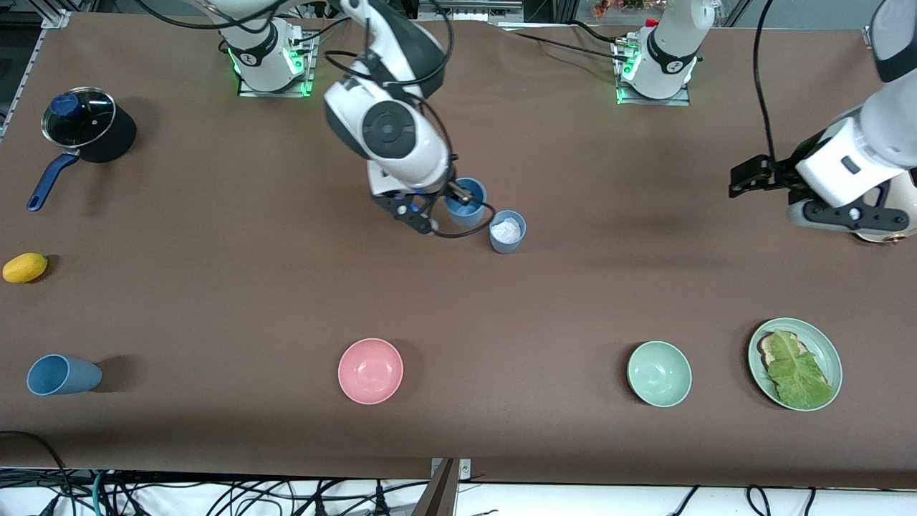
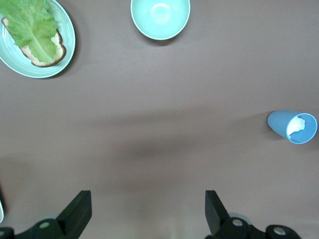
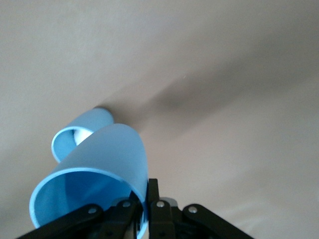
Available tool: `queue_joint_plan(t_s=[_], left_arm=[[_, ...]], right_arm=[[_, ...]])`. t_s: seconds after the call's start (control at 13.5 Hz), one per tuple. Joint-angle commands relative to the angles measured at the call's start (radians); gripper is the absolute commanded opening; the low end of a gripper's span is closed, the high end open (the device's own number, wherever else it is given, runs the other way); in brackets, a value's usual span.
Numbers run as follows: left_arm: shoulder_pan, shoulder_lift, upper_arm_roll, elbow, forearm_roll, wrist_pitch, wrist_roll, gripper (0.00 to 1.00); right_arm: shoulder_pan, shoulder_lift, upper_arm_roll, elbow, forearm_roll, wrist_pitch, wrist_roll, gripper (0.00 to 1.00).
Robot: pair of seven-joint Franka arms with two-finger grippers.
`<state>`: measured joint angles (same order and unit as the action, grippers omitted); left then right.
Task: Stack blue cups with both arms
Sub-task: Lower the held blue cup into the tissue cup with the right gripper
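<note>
Right gripper (image 1: pixel 458 192) is pinching the rim of a blue cup (image 1: pixel 467 203), carrying it over the table beside the second blue cup (image 1: pixel 507 231) | left gripper (image 2: pixel 147 209) is moving, fingers spread | next: centring it above the standing cup, then lowering.

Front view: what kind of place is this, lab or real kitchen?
Most likely a robot lab bench dressed with kitchen props. Two arms are bolted to a brown table, loose cables hang along the table's edge nearest the front camera, and a lidded saucepan, pink bowl and plate of toast with lettuce sit spaced apart.
</note>
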<state>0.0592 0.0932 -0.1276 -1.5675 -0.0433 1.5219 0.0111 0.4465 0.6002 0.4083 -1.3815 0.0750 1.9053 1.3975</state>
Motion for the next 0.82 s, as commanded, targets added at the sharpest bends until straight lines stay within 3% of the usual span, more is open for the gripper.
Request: queue_joint_plan(t_s=[0.0, 0.15, 0.3, 0.74], left_arm=[[-0.047, -0.081, 0.029, -0.113, -0.021, 0.07, 0.013, 1.0], [-0.048, -0.11, 0.061, -0.158, -0.027, 0.099, 0.014, 1.0], [-0.085, -0.116, 0.137, -0.152, -0.027, 0.112, 0.003, 1.0], [-0.09, -0.102, 0.135, -0.082, -0.026, 0.099, 0.001, 1.0]], right_arm=[[0.049, 0.085, -0.005, 0.139, -0.006, -0.017, 0.069, 0.0], [0.075, 0.113, -0.006, 0.156, -0.006, 0.024, 0.107, 0.0], [0.086, 0.128, -0.006, 0.156, -0.006, 0.076, 0.121, 0.0], [0.101, 0.144, -0.008, 0.15, -0.008, 0.087, 0.114, 0.0]])
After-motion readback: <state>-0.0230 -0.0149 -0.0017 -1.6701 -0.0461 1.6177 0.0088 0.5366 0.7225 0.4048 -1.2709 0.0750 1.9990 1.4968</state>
